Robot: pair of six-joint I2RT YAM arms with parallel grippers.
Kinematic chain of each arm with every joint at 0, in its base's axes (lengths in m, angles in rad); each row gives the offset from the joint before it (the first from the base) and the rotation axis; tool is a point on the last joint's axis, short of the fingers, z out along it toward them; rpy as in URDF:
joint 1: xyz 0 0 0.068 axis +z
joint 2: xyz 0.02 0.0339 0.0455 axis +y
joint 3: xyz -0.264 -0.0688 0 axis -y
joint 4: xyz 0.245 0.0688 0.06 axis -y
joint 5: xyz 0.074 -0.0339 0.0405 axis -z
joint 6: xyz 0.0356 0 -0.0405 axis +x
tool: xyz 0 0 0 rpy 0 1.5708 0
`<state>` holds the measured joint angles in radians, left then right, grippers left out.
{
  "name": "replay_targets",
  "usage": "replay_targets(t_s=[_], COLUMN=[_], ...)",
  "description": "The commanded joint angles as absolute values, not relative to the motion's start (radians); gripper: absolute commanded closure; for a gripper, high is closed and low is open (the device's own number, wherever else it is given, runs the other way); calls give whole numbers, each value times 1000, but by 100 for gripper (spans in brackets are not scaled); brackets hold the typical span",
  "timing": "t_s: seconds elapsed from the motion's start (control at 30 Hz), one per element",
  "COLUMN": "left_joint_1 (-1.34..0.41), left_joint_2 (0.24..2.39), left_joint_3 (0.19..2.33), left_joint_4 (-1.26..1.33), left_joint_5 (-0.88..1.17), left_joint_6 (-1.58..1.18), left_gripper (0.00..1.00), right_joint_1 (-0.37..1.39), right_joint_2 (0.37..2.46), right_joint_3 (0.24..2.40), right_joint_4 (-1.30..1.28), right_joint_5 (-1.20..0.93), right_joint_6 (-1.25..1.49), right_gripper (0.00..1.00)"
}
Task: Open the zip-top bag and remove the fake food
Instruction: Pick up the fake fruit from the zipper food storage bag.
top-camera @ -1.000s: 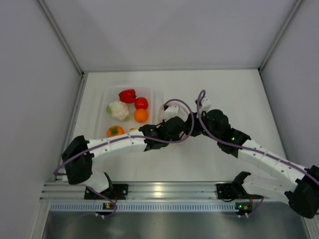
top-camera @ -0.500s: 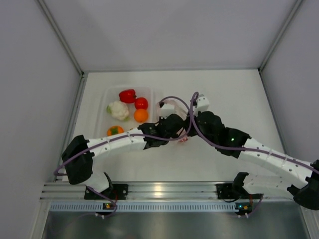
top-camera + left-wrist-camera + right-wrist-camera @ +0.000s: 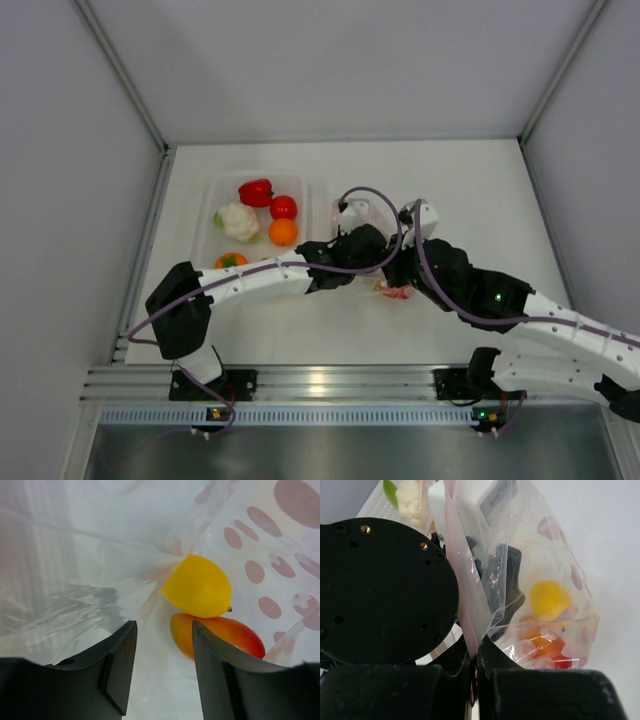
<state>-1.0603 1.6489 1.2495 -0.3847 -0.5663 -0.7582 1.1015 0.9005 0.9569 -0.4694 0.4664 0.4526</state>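
At mid-table, the right gripper [image 3: 474,655] is clenched on the film of the zip-top bag [image 3: 540,555], pinching it right beside the pink zip strip [image 3: 462,590] that runs along the mouth. The clear pouch (printed with pink dots) hangs between the two arms, to the right of the tray. The left gripper [image 3: 162,655] reaches in through the bag's mouth, its dark fingers [image 3: 117,665] standing apart with nothing between them. Just past those fingertips, inside the bag, a yellow lemon [image 3: 197,586] rests on an orange-red fruit [image 3: 220,632], the two touching. Farther back and to the left on the white table [image 3: 480,200], the rigid clear tray [image 3: 213,200] holds a persimmon [image 3: 230,262] at its near end. Beyond it lie an orange [image 3: 283,232], a cauliflower [image 3: 238,221], a tomato [image 3: 284,207] and, farthest, a red pepper [image 3: 256,191].
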Motion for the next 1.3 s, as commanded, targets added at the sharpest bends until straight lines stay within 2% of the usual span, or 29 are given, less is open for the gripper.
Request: replay_targets(t_s=[0.0,0.37,0.6,0.9,1.27], left_joint_1=[-1048,-1055,-1068,-1066,-1065], left_joint_2=[1713,1882,1947,2068,2158], left_joint_3=[1278,1321,1405,1483,1526], left_joint_4=[-324,-207,-204,-207,-170], left_joint_5=[-480,-264,-252,-194,-141], left_joint_6=[-787,-790,-775,-758,-905], left_gripper=[47,46,35,28,19], right_joint_1=[1124,1092,1051,1023,1011], right_joint_2=[865,736,672,592,558], right_joint_3=[944,718,680,650,540], right_joint_4=[-515,-518,-552,-535,-442], right_joint_5=[521,609,611,549,453], right_joint_6=[455,614,623,612,650], right_gripper=[100,100,100,100,100])
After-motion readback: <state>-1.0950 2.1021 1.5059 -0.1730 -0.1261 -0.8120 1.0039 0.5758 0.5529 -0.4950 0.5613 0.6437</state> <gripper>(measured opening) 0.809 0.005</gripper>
